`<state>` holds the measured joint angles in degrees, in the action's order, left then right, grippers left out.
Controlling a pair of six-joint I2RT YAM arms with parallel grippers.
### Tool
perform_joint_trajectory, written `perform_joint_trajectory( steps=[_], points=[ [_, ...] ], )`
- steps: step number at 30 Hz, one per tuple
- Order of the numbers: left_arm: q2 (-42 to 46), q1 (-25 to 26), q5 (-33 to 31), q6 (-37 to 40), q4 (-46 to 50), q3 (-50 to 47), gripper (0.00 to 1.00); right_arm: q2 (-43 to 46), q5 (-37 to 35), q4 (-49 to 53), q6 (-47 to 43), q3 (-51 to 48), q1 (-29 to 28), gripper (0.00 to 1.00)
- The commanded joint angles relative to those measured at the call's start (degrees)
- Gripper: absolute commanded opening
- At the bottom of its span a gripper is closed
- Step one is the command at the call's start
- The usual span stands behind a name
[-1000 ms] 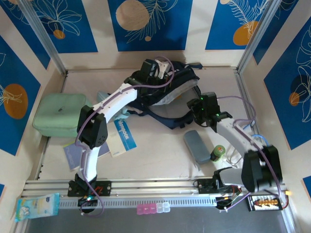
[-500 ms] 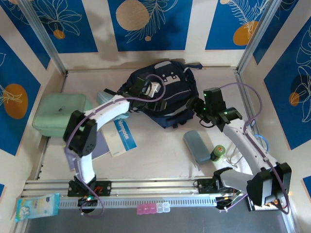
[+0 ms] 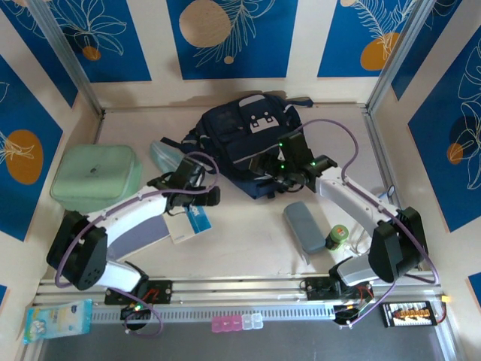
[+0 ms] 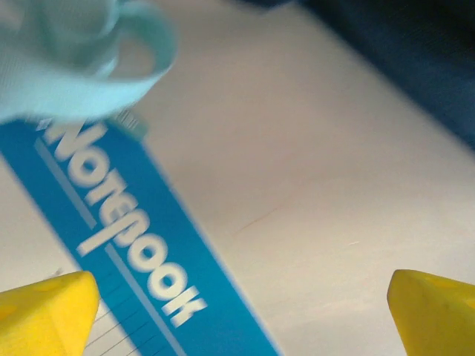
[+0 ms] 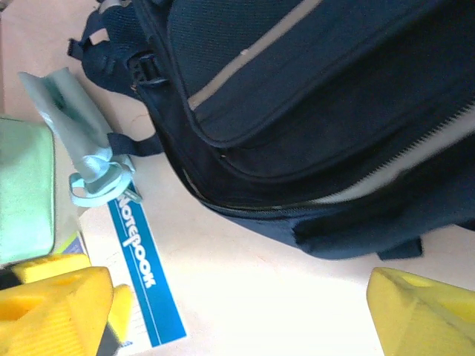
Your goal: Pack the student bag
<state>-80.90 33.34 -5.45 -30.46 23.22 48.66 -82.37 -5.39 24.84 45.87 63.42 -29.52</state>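
student bag (image 3: 252, 143) flat at far centre of worktop (image 3: 248, 241). left end effector (image 4: 237, 311) fingers apart, empty, over notebook (image 4: 119, 222). right end effector (image 5: 237, 311) apart, empty, at the bag's near edge.

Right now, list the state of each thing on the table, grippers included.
student bag: lying flat, front pocket up, unheld.
notebook: closed, lying flat.
left gripper: open, empty, over the notebook.
right gripper: open, empty, by the student bag's edge.
mint-green case: closed.
grey pouch: lying flat.
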Motion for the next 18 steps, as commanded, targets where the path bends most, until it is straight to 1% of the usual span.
perform_joint_trajectory(
  steps=[1, 4, 6, 12, 18],
  points=[
    [-0.52, -1.32, -3.57, -4.40, -0.86, -3.03, 0.99, -1.78, 2.65, -2.05, -0.52, 2.44, -1.21, 0.88],
    [-3.48, -1.35, -2.94, -4.55, -3.82, -4.60, 0.99, -2.91, 3.34, -2.84, -0.06, 2.68, -1.90, 0.88],
    [-5.19, -1.16, -1.33, -4.18, -5.72, -5.46, 0.99, -3.41, 4.13, -2.96, 0.27, 2.91, -2.03, 0.87],
    [-7.21, 2.63, 1.40, -3.80, -8.47, -7.38, 0.98, -3.85, 3.85, -2.46, 0.19, 3.11, -2.12, 0.87],
    [-8.51, 5.24, 7.75, -5.32, -11.67, -9.12, 0.97, -4.34, 3.07, -2.35, 0.57, 3.50, -2.04, 0.86]
  ],
)
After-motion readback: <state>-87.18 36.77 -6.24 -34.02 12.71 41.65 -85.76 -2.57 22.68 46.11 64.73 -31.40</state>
